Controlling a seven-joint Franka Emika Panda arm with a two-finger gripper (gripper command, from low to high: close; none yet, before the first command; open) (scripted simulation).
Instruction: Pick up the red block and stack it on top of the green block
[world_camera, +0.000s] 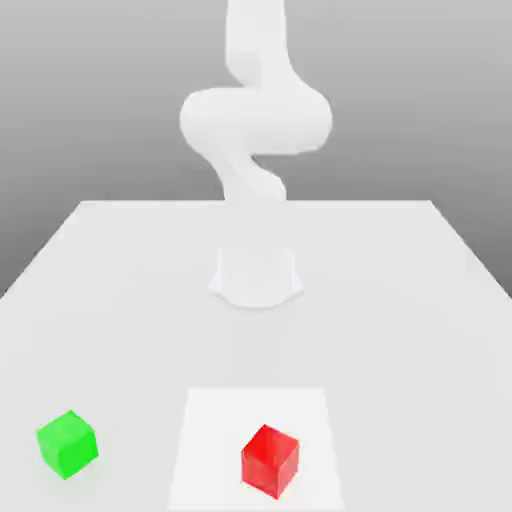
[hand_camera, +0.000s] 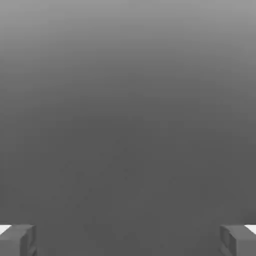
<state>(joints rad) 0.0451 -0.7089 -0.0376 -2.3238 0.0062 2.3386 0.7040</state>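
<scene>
Hand view: tool (hand_camera: 128, 240) fingers wide apart

A white arm (world_camera: 255, 120) rises from its round base (world_camera: 256, 277) at the far middle of a pale table (world_camera: 420, 300). A red block (world_camera: 270, 460) sits on a lighter square patch (world_camera: 200, 440) near the front edge. A green block (world_camera: 67, 443) rests well apart from it, toward the exterior view's left. Neither block touches the arm.
</scene>
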